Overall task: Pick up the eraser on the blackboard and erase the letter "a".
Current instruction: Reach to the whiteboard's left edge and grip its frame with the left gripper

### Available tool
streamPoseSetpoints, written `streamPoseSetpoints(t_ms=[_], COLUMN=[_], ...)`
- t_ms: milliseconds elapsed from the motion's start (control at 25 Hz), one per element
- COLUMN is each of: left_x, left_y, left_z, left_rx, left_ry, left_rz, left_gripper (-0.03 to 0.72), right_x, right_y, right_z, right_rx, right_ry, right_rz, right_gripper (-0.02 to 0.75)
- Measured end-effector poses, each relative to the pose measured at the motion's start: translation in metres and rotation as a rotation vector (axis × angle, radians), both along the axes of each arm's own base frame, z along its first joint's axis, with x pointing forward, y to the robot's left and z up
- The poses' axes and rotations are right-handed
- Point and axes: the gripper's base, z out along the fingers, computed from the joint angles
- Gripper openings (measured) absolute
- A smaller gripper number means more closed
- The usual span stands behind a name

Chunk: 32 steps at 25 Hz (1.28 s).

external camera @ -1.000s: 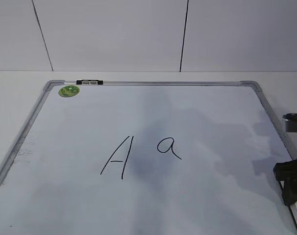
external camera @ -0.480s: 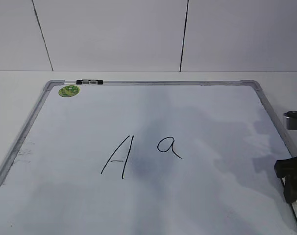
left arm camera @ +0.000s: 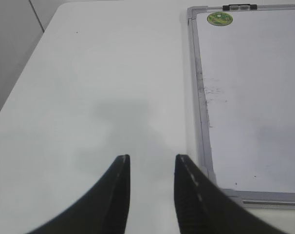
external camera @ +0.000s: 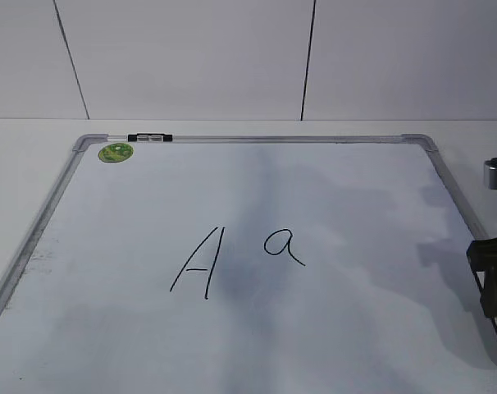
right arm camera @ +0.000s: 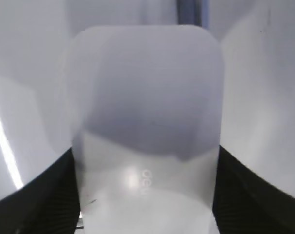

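right gripper (right arm camera: 145, 195) straddling the eraser (right arm camera: 146, 112): jaws dark on either long side, pressed to or just beside its flanks, so taken as pinching it, though actual contact not fully resolved. eraser's long axis running straight away from the wrist, parallel to the fingers. in the exterior view only a dark part of the right gripper (external camera: 493, 275) visible at the right edge of the blackboard (external camera: 257, 139); eraser itself not separable there. letter "a" (external camera: 283, 246) near board centre, well apart from and to the left of that gripper, just right of the capital "A" (external camera: 198, 263). coming sweep judged leftward across the board, stopping short of the capital. left gripper (left arm camera: 151, 163) part spread, empty, over bare table (left arm camera: 99, 78) beside the board's left frame; farther from the work, idle.
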Motion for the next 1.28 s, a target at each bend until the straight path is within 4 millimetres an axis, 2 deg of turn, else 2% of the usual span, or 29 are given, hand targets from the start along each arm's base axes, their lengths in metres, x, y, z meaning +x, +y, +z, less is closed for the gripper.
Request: streamPoseSetpoints(t_ms=[280,560,920,1280], left_x=[0.0,0.0,0.0,0.0], left_y=[0.0,0.0,0.0,0.0], left_z=[0.0,0.0,0.0,0.0], left_rx=[0.0,0.0,0.0,0.0], left_ry=[0.0,0.0,0.0,0.0], left_rz=[0.0,0.0,0.0,0.0], left_gripper=[0.235,0.235,0.235,0.235], right_x=[-0.009,-0.009,0.006,0.013], right_y=[0.008,0.015,0.051,0.077], right_z=[0.017,0.022,0.056,0.061], right_rx=[0.103,0.157,0.116,0.032], right_ry=[-0.043,-0.055,-0.129,-0.076], right_rz=[0.052,0.081,0.25,0.365], right_gripper=[0.561,0.561,0.561,0.561])
